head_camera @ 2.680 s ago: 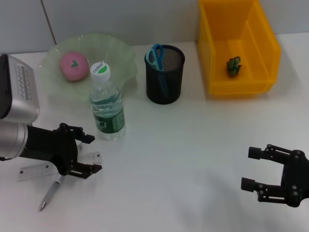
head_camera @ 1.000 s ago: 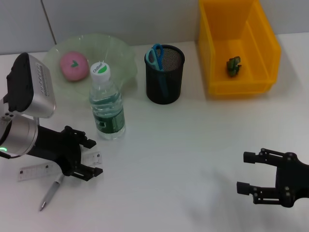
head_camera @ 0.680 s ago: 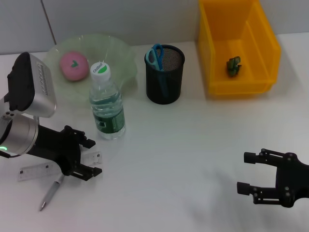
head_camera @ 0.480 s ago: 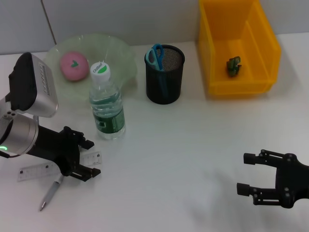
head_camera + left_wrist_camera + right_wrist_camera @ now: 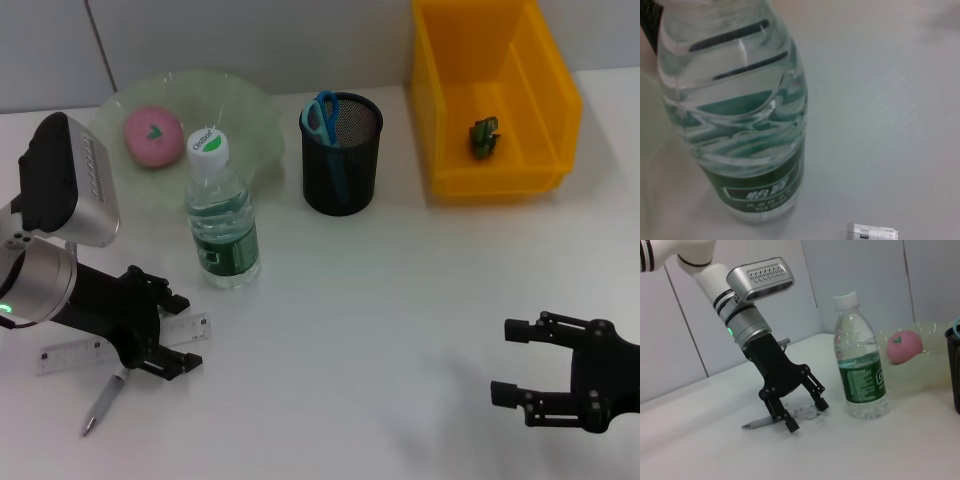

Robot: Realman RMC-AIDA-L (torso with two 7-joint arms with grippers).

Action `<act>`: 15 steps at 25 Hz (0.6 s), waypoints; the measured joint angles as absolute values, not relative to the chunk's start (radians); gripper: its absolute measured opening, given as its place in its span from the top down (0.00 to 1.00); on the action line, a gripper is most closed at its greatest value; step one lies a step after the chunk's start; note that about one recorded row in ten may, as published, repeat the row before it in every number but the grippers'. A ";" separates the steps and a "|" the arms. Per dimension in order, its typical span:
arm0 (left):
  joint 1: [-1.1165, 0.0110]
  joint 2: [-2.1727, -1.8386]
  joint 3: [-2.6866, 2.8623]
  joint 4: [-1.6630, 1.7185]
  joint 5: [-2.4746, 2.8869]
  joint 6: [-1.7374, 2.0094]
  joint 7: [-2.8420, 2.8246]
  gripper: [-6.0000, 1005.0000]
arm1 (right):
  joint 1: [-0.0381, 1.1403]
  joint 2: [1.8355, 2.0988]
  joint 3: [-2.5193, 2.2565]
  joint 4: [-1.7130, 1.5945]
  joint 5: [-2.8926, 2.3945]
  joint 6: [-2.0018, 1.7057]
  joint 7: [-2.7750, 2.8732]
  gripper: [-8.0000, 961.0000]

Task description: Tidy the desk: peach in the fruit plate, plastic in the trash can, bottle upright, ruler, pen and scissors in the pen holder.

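My left gripper [image 5: 180, 332] is open and tilted down, its fingers straddling the clear ruler [image 5: 190, 327] on the table. The right wrist view shows that gripper [image 5: 807, 416] low over the ruler [image 5: 807, 413]. The silver pen [image 5: 103, 402] lies just in front of it. Behind them the water bottle [image 5: 222, 225] stands upright. The pink peach [image 5: 152, 137] rests in the green fruit plate [image 5: 250, 115]. Blue scissors [image 5: 322, 115] stand in the black mesh pen holder [image 5: 341, 165]. Green plastic [image 5: 485, 137] lies in the yellow trash can [image 5: 495, 175]. My right gripper [image 5: 508, 360] hovers open at the front right, holding nothing.
The bottle [image 5: 740, 115] fills the left wrist view, close to the ruler's end [image 5: 872, 231]. The plate and the pen holder stand right behind the bottle. A grey wall runs along the table's back edge.
My left gripper has tilted and sunk a little toward the ruler, shifting slightly to the left. The right arm sank a bit early on and has held still since.
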State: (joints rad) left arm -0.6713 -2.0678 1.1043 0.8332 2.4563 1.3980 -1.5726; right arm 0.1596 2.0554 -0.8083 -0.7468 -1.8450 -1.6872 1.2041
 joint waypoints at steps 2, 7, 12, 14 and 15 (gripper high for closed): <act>-0.672 -2.068 1.104 0.833 2.460 1.400 -1.574 0.26 | 0.161 2.055 -0.808 -0.741 -1.846 -1.687 1.204 0.13; -0.673 -2.068 1.123 0.838 2.473 1.400 -1.582 0.26 | 0.169 2.055 -0.808 -0.726 -1.852 -1.677 1.202 0.13; -0.678 -2.069 1.137 0.842 2.481 1.399 -1.583 0.26 | 0.172 2.055 -0.808 -0.717 -1.853 -1.674 1.201 0.13; -0.680 -2.069 1.148 0.843 2.482 1.396 -1.583 0.27 | 0.172 2.055 -0.808 -0.712 -1.853 -1.673 1.201 0.13; -0.682 -2.069 1.156 0.844 2.483 1.393 -1.583 0.29 | 0.172 2.055 -0.808 -0.710 -1.853 -1.673 1.201 0.13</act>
